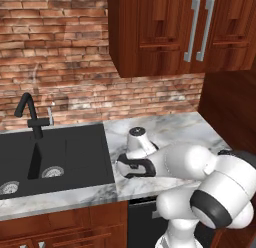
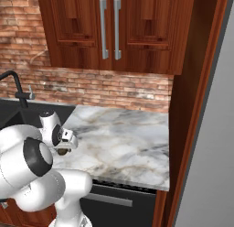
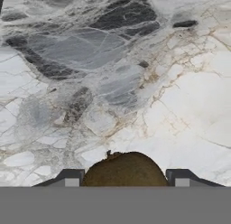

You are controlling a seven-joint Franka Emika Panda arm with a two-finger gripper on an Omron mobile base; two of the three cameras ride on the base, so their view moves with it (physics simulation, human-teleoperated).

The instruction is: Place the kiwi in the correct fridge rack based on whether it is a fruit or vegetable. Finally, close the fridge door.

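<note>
Early stage: gripper (image 3: 124, 179) closing around the kiwi (image 3: 124, 170) on the marble counter (image 3: 135, 83); lifting, shelving, door-closing all remaining.

A marble counter (image 1: 170, 127) with grey and tan veining runs along a red brick wall (image 1: 55, 57). A black sink (image 1: 50, 159) is sunk into the counter's left part, with a black faucet (image 1: 29, 114) at its back edge. Dark wooden cabinets (image 2: 109, 29) with paired grey bar handles (image 2: 110, 29) hang above the counter.
</note>
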